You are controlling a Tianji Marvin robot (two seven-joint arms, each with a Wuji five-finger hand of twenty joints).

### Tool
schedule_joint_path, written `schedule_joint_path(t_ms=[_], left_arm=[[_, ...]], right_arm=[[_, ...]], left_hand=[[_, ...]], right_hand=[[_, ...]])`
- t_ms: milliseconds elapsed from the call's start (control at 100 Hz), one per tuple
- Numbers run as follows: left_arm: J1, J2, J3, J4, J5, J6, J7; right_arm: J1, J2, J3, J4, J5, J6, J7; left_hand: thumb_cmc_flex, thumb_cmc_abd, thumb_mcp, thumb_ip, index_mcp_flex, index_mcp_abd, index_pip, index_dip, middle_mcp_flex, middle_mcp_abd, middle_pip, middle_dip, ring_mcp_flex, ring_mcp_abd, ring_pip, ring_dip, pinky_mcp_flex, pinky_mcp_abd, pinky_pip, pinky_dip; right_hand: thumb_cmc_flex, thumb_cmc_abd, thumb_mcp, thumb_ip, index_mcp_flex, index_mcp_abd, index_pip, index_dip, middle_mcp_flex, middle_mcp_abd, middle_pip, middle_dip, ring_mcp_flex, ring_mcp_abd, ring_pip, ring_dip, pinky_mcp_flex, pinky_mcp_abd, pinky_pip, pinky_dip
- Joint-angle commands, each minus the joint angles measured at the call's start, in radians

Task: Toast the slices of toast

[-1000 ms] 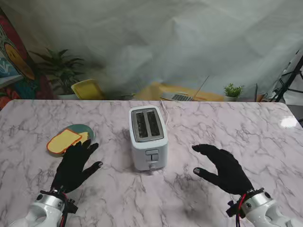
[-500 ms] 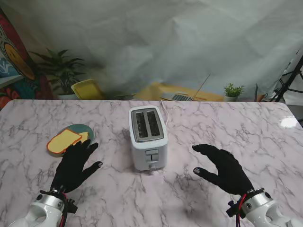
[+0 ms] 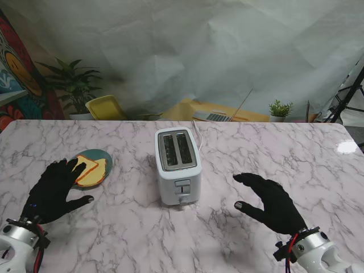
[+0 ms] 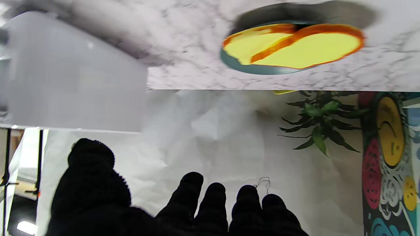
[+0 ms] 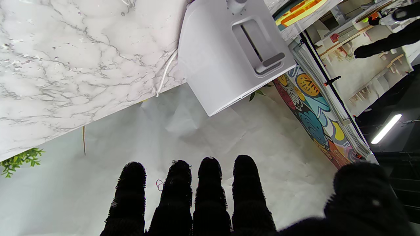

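While both hands hover empty over the marble counter (image 3: 239, 148), we see the toast slices (image 3: 91, 169) lying on their plate (image 3: 106, 158).

We find two yellow toast slices with orange crusts overlapping on the round teal plate, left of the white two-slot toaster (image 3: 177, 165), which stands upright mid-counter with both slots empty and its lever (image 3: 182, 188) on the face nearer to us. Our left hand (image 3: 54, 190) is spread wide, holding nothing, with its fingertips (image 3: 73, 165) at the near-left edge of the slices; we cannot tell whether they touch. Our right hand (image 3: 272, 202) is likewise open and empty, fingers apart, to the right of the toaster and apart from it. A white cord (image 3: 197, 133) leaves the toaster's far side.
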Motion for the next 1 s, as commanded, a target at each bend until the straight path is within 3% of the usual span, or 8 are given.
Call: schedule_joint_path(t_ms=[0,70,160,240,380,550,810,990], left_arm=[[-0.014,0.017,-0.029,0.041,0.008,-0.003,-0.035],[-0.019,0.024,-0.056,0.054,0.016,-0.004,-0.091],[-0.029,0.034,-0.081,0.067,0.023,-0.001,-0.175],[-0.044,0.044,-0.096,0.077,0.039,0.006,-0.243],[-0.096,0.066,-0.114,0.114,0.078,-0.015,-0.358],[-0.201,0.098,-0.118,0.198,0.149,-0.11,-0.463],[-0.337,0.13,-0.07,0.308,0.24,-0.191,-0.521],[-0.406,0.144,-0.014,0.393,0.335,-0.207,-0.466]], right_arm=[[-0.002,0.001,-0.006,0.0,0.001,0.006,0.011],[0.001,0.002,-0.01,0.0,0.002,0.009,0.017],[0.003,0.004,-0.013,0.0,0.005,0.012,0.023],[0.005,0.004,-0.015,0.0,0.007,0.016,0.026],[0.007,0.005,-0.017,0.0,0.011,0.018,0.03],[0.008,0.005,-0.019,0.0,0.013,0.018,0.032],[0.01,0.005,-0.022,0.001,0.018,0.02,0.033],[0.013,0.004,-0.023,0.004,0.023,0.023,0.033]], left_hand=[[-0.005,-0.046,0.019,0.003,-0.074,0.049,-0.027,-0.013,-0.068,0.034,-0.04,-0.013,-0.037,-0.01,-0.007,-0.023,0.002,-0.069,-0.019,-0.026],[0.037,-0.08,0.027,0.007,-0.098,0.095,-0.055,-0.037,-0.088,0.08,-0.073,-0.037,-0.047,0.002,-0.031,-0.033,0.001,-0.069,-0.028,-0.042],[0.084,-0.102,0.029,0.011,-0.094,0.143,-0.075,-0.188,-0.099,0.127,-0.082,-0.102,-0.063,0.026,-0.063,-0.03,-0.005,-0.052,-0.039,-0.084],[0.129,-0.11,0.03,0.014,-0.093,0.174,-0.08,-0.255,-0.105,0.154,-0.089,-0.138,-0.074,0.045,-0.082,-0.031,-0.012,-0.039,-0.043,-0.104],[0.164,-0.12,0.034,0.021,-0.091,0.182,-0.086,-0.312,-0.105,0.155,-0.088,-0.147,-0.085,0.039,-0.098,-0.046,-0.015,-0.044,-0.051,-0.139],[0.181,-0.127,0.039,0.022,-0.093,0.168,-0.087,-0.33,-0.104,0.138,-0.088,-0.147,-0.087,0.022,-0.105,-0.058,-0.014,-0.06,-0.055,-0.157],[0.219,-0.142,0.051,0.024,-0.095,0.151,-0.092,-0.351,-0.103,0.12,-0.088,-0.146,-0.088,0.005,-0.111,-0.077,-0.013,-0.072,-0.058,-0.179],[0.241,-0.139,0.058,0.024,-0.094,0.14,-0.095,-0.36,-0.102,0.108,-0.088,-0.146,-0.089,0.0,-0.116,-0.121,-0.01,-0.074,-0.063,-0.222]], right_hand=[[0.028,0.03,-0.028,0.024,0.006,0.001,0.005,-0.021,0.01,-0.008,-0.002,0.001,0.006,-0.025,-0.004,-0.025,-0.008,0.0,0.009,-0.01],[0.03,0.031,-0.03,0.025,0.006,0.002,0.005,-0.022,0.01,-0.009,-0.002,0.001,0.005,-0.025,-0.004,-0.025,-0.008,-0.001,0.009,-0.011],[0.031,0.032,-0.033,0.025,0.005,0.001,0.005,-0.022,0.009,-0.009,-0.002,0.002,0.005,-0.025,-0.004,-0.025,-0.009,-0.001,0.01,-0.011],[0.033,0.033,-0.035,0.025,0.005,0.001,0.006,-0.022,0.009,-0.008,-0.002,0.002,0.005,-0.027,-0.004,-0.025,-0.009,-0.001,0.01,-0.012],[0.034,0.034,-0.039,0.025,0.006,0.001,0.006,-0.023,0.011,-0.009,-0.001,0.002,0.005,-0.027,-0.004,-0.025,-0.008,-0.002,0.011,-0.012],[0.037,0.035,-0.044,0.026,0.007,0.002,0.007,-0.023,0.011,-0.009,-0.002,0.002,0.005,-0.026,-0.004,-0.025,-0.01,-0.001,0.011,-0.013],[0.04,0.038,-0.051,0.027,0.009,0.003,0.008,-0.024,0.011,-0.01,-0.002,0.002,0.004,-0.027,-0.004,-0.025,-0.01,-0.002,0.011,-0.014],[0.043,0.04,-0.056,0.027,0.009,0.002,0.009,-0.024,0.01,-0.01,-0.002,0.002,0.004,-0.029,-0.004,-0.025,-0.01,-0.002,0.011,-0.014]])
